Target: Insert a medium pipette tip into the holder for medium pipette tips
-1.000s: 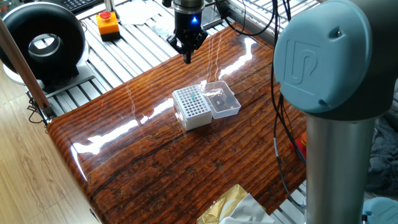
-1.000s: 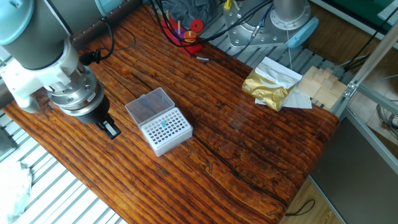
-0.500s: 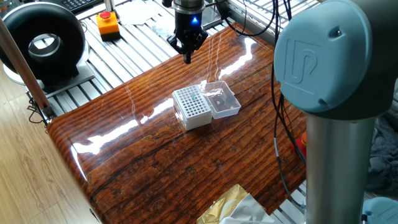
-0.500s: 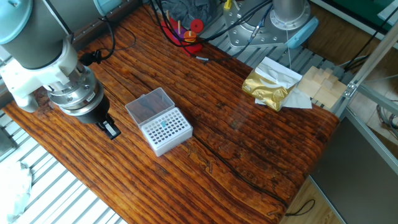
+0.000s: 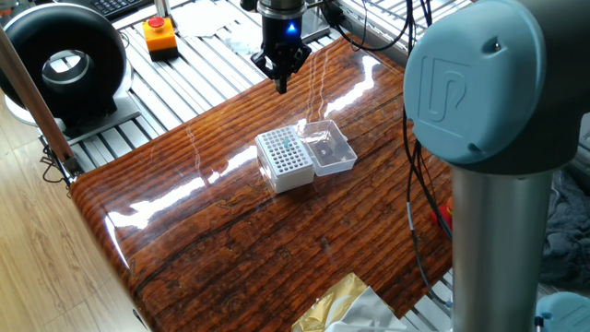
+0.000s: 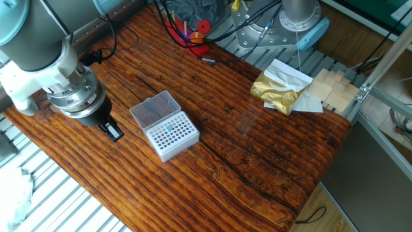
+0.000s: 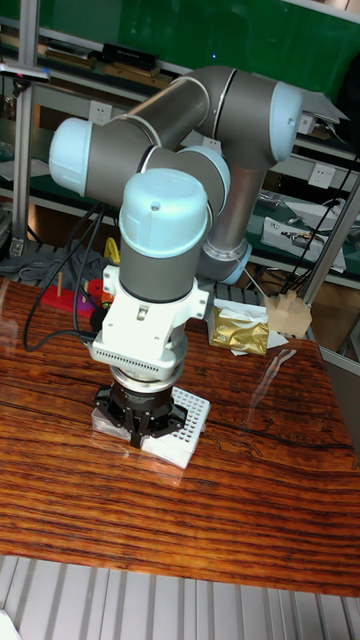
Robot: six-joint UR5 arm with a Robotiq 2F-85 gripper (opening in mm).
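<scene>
The holder for medium pipette tips [image 5: 284,159] is a white box with a grid of holes, standing mid-table with its clear lid [image 5: 330,148] folded open beside it. One small teal spot shows in the grid. In the other fixed view the holder [image 6: 171,133] sits right of my gripper [image 6: 114,133], a short gap between them. My gripper [image 5: 281,85] hangs low over the table's far edge, fingers pressed together. The medium pipette tip is too small to make out in any view. In the tall view my gripper [image 7: 135,438] partly hides the holder [image 7: 190,418].
A gold foil bag [image 6: 278,90] and pale wooden blocks [image 6: 331,87] lie at one table end. A red stand [image 6: 199,29] with cables sits at the table edge. An orange stop button [image 5: 159,35] and a black round fan [image 5: 64,65] stand off the table.
My gripper has barely moved. The holder and lid have not moved.
</scene>
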